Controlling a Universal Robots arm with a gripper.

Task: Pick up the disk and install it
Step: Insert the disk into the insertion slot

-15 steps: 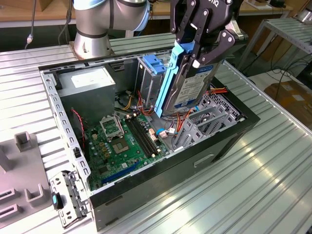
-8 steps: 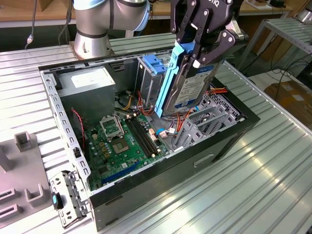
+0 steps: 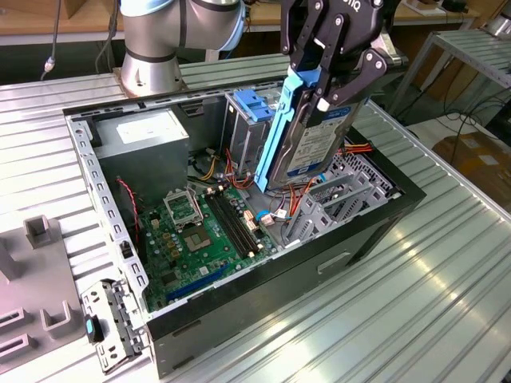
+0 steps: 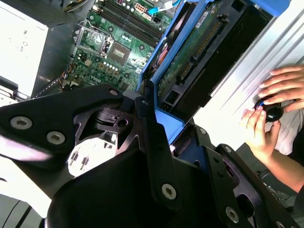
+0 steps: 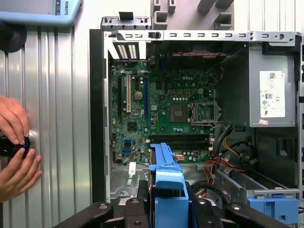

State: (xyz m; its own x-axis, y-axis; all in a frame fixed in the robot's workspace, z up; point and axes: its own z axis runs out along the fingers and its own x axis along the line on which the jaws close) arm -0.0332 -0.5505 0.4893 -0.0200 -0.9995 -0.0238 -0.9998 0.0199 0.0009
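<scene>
End effector (image 3: pixel 321 84) clamped on disk (image 3: pixel 318 152), on edge over open computer case (image 3: pixel 263 297), white-labelled power supply (image 3: pixel 160 159)

arm (image 3: pixel 160 36) cut off by pic edge | disk (image 3: pixel 319 148) partly hid by gripper (image 3: pixel 317 88) | hand (image 5: pixel 13 121) cropped

Labels on the power supply (image 5: pixel 259 85) and the disk (image 3: pixel 319 136) carry no readable fine print.

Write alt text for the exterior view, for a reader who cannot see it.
A robot arm's black pincer grips the disk, a grey drive in a blue carrier, holding it nearly upright over an open computer case. The case, showing a green motherboard, sits on a ribbed metal table.
</scene>
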